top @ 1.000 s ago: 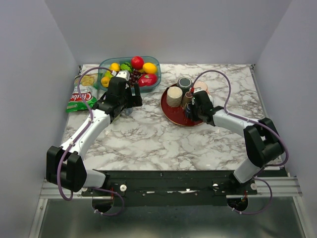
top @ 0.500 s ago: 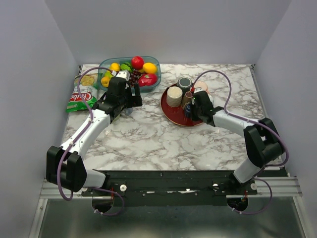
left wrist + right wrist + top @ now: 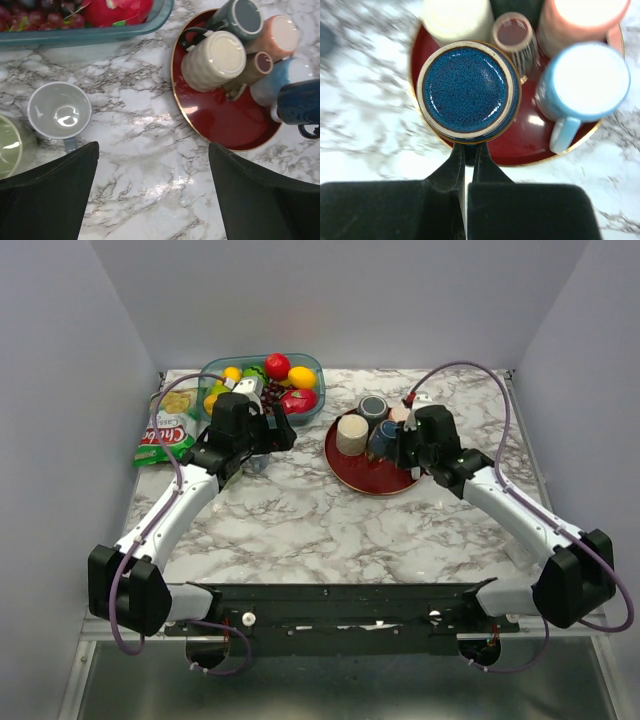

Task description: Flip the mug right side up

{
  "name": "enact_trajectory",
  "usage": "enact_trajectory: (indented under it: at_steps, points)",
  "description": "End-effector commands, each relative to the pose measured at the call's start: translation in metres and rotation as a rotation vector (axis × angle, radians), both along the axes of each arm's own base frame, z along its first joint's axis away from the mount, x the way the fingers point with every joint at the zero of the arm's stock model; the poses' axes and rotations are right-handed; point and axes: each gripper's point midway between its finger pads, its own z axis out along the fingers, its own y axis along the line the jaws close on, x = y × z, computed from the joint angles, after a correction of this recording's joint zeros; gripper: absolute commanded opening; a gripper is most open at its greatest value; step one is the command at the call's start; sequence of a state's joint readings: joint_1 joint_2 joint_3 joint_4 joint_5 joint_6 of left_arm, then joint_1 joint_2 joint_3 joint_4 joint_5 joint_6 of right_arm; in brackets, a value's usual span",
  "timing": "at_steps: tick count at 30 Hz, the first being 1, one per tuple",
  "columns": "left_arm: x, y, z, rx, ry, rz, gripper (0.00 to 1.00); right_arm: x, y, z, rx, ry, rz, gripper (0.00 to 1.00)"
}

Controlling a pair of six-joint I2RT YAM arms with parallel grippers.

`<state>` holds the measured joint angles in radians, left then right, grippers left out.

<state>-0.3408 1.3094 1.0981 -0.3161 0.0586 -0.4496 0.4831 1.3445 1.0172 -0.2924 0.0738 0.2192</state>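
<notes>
Mug (image 3: 465, 87), dark blue with a speckled glaze, is being held upside down by the right jaws, which are being kept pinched tight on its handle. Its flat base and pale foot ring are being presented to the right wrist camera. It is being carried above the red tray (image 3: 215, 120) and is judged to be lifted clear, since it is being shown far larger than its neighbours. The handle grip is being read as deliberate: the round body is being left free to be swung mouth up by a roll of the wrist.

Other cups are being kept crowded on the tray, bases up as far as can be told: a cream dimpled mug (image 3: 212, 60), a light blue mug (image 3: 585, 82), a pink one (image 3: 582, 20) and a small brown ribbed cup (image 3: 514, 35). All are being taken for glazed ceramic, smooth and hard. A slip from the narrow handle is being counted the main risk.

Left jaws are being held wide apart, with nothing between them, over the marble-patterned worktop (image 3: 330, 530), between the tray and a grey mug (image 3: 59, 110) standing mouth up. This is being taken as the start of a rise to meet the right jaws and take the mug.
</notes>
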Motion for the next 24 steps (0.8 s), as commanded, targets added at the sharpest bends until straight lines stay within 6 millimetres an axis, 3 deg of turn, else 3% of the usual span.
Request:
enact_trajectory:
  at_steps: [1,3,4,7,10,12,13,19,20,23,24]
  points:
    - [-0.014,-0.047,0.064,-0.197,-0.144,-0.245,0.99,0.001,0.037,0.097,0.257,-0.121,0.08,0.01]
    - [-0.022,-0.064,0.081,-0.266,-0.164,-0.355,0.99,0.0,0.053,0.136,0.35,-0.168,0.144,0.01]
    - [-0.032,-0.079,0.101,-0.325,-0.198,-0.46,0.99,0.0,0.059,0.148,0.403,-0.172,0.149,0.01]
    - [-0.04,-0.095,0.137,-0.454,-0.258,-0.558,0.99,-0.004,0.077,0.199,0.534,-0.242,0.231,0.01]
    - [-0.047,-0.102,0.168,-0.547,-0.323,-0.61,0.99,-0.008,0.09,0.239,0.631,-0.286,0.301,0.01]
    - [-0.046,-0.103,0.181,-0.58,-0.352,-0.612,0.99,-0.011,0.098,0.255,0.678,-0.3,0.352,0.01]
    - [-0.047,-0.104,0.196,-0.611,-0.378,-0.616,0.99,-0.015,0.101,0.274,0.719,-0.33,0.376,0.01]
    - [-0.057,-0.108,0.246,-0.78,-0.485,-0.688,0.98,-0.029,0.115,0.306,0.857,-0.337,0.483,0.01]
    - [-0.06,-0.109,0.251,-0.806,-0.481,-0.706,0.94,-0.03,0.116,0.31,0.868,-0.354,0.497,0.01]
    - [-0.066,-0.11,0.258,-0.779,-0.501,-0.742,0.89,-0.035,0.114,0.312,0.913,-0.384,0.503,0.01]
    - [-0.067,-0.11,0.26,-0.77,-0.504,-0.746,0.87,-0.035,0.114,0.303,0.917,-0.37,0.496,0.01]
